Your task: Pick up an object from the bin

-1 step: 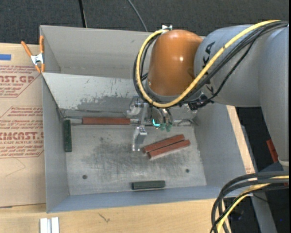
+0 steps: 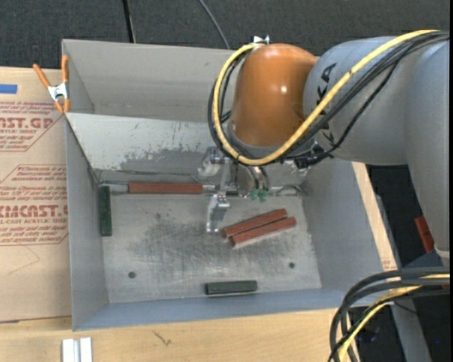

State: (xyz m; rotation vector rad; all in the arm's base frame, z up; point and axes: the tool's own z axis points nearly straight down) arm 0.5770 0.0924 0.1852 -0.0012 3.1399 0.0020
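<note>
A grey metal bin (image 2: 83,262) is set on a pale wooden table (image 2: 211,338), with dark ground behind it. The bin's floor is scuffed and dulled across its middle.

Near the centre of that floor two red-brown bars (image 2: 258,228) are laid side by side, touching and slanted, and everything else is best placed from them. The gripper (image 2: 214,221) is held low just beside their left end, beneath the orange wrist cover (image 2: 268,96). Whether it is apart or together cannot be told, and nothing is seen to be held in it.

A single red-brown bar (image 2: 164,188) is laid up and to the left of the pair, along the foot of the back wall. One dark green bar (image 2: 104,210) is laid well to the left of the pair by the side wall. Another dark green bar (image 2: 230,286) is laid below the pair by the front wall.

The pair is judged the likeliest pick, and several faults could be met. If only the very end is pinched, the bar could be tipped or dropped as it is lifted. Since the two are touching, both could be caught at once — or one could be shoved aside across the smooth metal. With the gripper so low, the floor itself could be struck.
</note>
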